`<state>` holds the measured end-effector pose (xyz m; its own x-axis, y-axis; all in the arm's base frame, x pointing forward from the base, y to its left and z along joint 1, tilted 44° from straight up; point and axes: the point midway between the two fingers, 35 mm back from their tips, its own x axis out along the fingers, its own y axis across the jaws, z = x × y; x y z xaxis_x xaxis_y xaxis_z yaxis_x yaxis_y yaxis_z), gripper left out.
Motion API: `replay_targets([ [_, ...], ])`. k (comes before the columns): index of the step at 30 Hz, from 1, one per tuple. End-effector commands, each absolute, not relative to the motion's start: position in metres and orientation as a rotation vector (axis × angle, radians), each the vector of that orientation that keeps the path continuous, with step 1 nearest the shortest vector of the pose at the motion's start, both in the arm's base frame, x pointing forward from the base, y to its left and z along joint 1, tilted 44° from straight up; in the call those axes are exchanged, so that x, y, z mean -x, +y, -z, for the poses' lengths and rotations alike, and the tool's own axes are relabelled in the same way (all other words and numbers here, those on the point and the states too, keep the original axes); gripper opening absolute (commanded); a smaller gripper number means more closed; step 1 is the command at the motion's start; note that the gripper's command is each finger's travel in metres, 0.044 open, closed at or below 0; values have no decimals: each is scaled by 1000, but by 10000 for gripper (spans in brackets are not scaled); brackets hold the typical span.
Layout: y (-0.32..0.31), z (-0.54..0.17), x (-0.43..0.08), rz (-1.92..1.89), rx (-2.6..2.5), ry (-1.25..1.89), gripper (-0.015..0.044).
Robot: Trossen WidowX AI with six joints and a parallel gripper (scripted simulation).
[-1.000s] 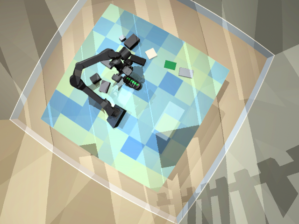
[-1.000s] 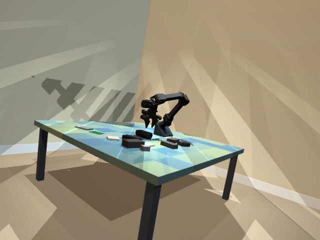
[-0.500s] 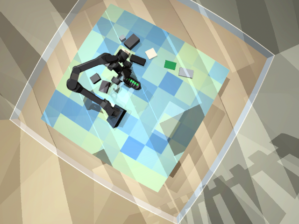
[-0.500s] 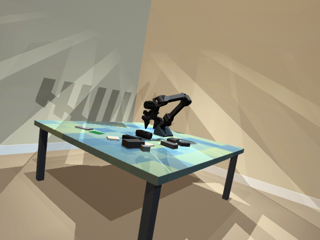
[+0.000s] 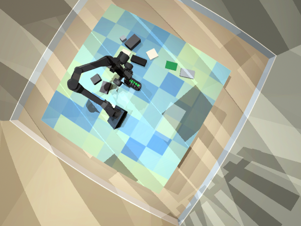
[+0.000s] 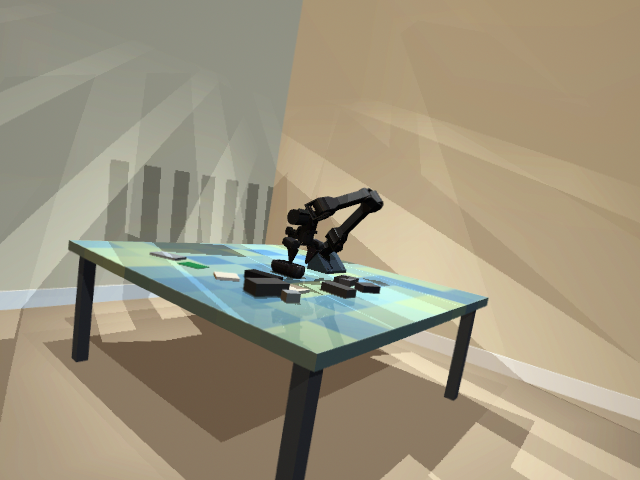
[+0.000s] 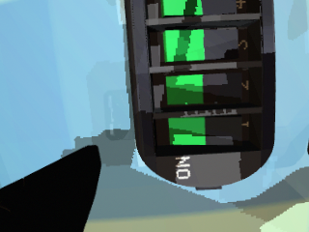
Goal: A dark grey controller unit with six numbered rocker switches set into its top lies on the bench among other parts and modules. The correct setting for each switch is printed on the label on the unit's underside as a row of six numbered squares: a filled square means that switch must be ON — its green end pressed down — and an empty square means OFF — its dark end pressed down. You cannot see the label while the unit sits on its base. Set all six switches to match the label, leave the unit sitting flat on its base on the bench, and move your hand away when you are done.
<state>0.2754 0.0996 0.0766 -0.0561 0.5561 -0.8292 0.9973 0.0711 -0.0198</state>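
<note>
The dark grey controller unit (image 5: 136, 85) (image 6: 287, 268) (image 7: 267, 97) lies on the bench with its switch side up; its underside label is hidden. The wrist view shows switches 1 to 3 and part of 4, with green ends on the left and dark ends on the right by the numbers. Which ends are pressed down is hard to tell. My gripper (image 7: 205, 149) is open and empty. In the wrist view its fingers stand on either side of the unit's ON-marked end, the right one barely in frame. The exact gap between fingertips and unit is unclear.
A black long block (image 5: 138, 60), a large dark box (image 5: 132, 41) (image 6: 266, 286), a small grey cube (image 5: 123, 38) (image 6: 290, 296) and a cream tile (image 5: 152, 53) (image 6: 226, 276) lie near the arm. A green tile (image 5: 170, 65) and a grey plate (image 5: 187, 73) lie farther off. Dark blocks (image 5: 96, 78) lie beside the arm.
</note>
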Motion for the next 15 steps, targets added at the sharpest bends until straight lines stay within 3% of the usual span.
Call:
replay_targets([
  [1, 105, -71, -274, 859, -1558, 1694, 440],
  [13, 117, -59, -271, 857, -1558, 1696, 440],
  [15, 117, -59, -271, 857, -1558, 1696, 387],
])
